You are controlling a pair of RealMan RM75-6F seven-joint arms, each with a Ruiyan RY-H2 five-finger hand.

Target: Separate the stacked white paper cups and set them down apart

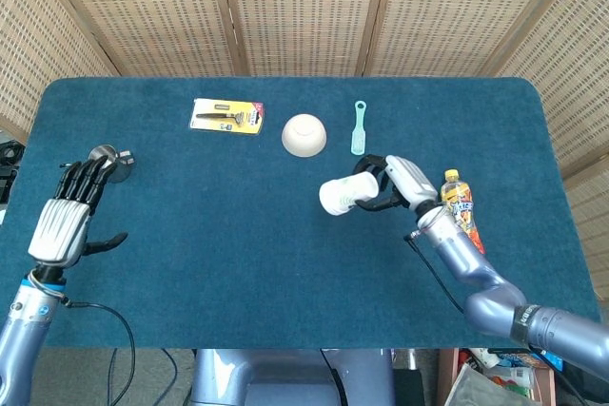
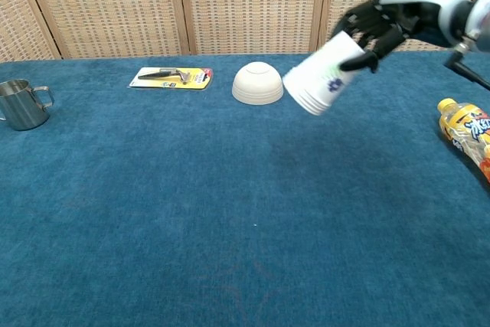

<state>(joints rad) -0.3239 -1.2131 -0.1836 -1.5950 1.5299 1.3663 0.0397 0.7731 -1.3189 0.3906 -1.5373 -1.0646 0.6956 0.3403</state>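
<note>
My right hand grips the stack of white paper cups and holds it in the air above the table, tilted with its rims pointing left and down. A small flower print shows on the cups' side. The cups are still nested together. My left hand hovers open over the table's left edge, fingers spread and pointing away from me; the chest view does not show it.
On the blue table lie an upturned white bowl, a green brush, a yellow razor pack, a steel mug and an orange drink bottle at the right.
</note>
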